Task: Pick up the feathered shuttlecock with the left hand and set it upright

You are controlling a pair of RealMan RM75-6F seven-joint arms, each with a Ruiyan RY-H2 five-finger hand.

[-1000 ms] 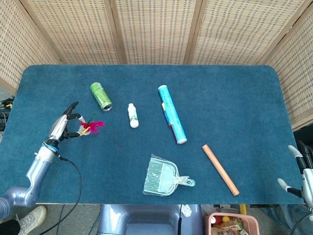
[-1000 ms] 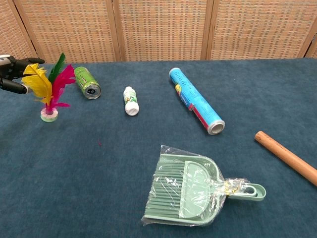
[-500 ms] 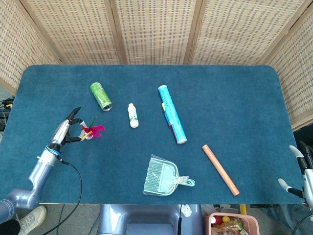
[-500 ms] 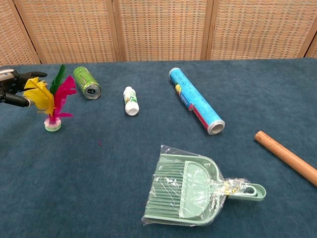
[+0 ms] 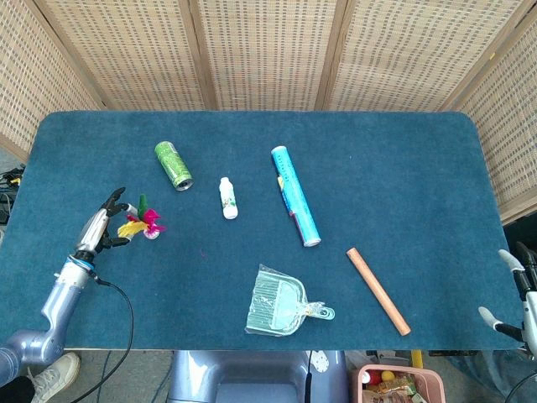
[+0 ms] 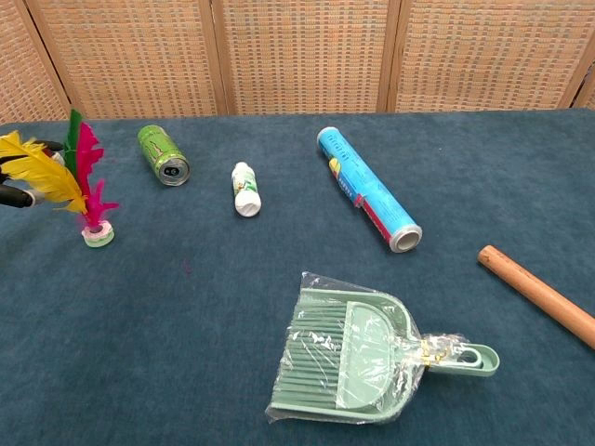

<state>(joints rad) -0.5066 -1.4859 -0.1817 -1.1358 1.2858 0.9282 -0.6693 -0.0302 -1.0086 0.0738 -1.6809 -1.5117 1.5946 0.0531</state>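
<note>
On the far left, the left hand (image 5: 99, 228) is hovering with fingers spread, holding nothing, just beside the shuttlecock (image 6: 85, 190), which is standing upright on its base on the blue table (image 5: 403, 176). Moving right, a green can (image 6: 163, 154), a small white bottle (image 6: 245, 189) and a blue roll (image 6: 368, 190) are lying on their sides; contents cannot be told. A wrapped green dustpan (image 6: 361, 350) and a wooden stick (image 6: 537, 295) are lying nearer. The right hand (image 5: 518, 290) is hanging past the table's right edge, fingers apart, holding nothing.

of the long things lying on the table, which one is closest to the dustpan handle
The wooden stick, lying just right of the dustpan handle. The blue roll lies farther back.
</note>
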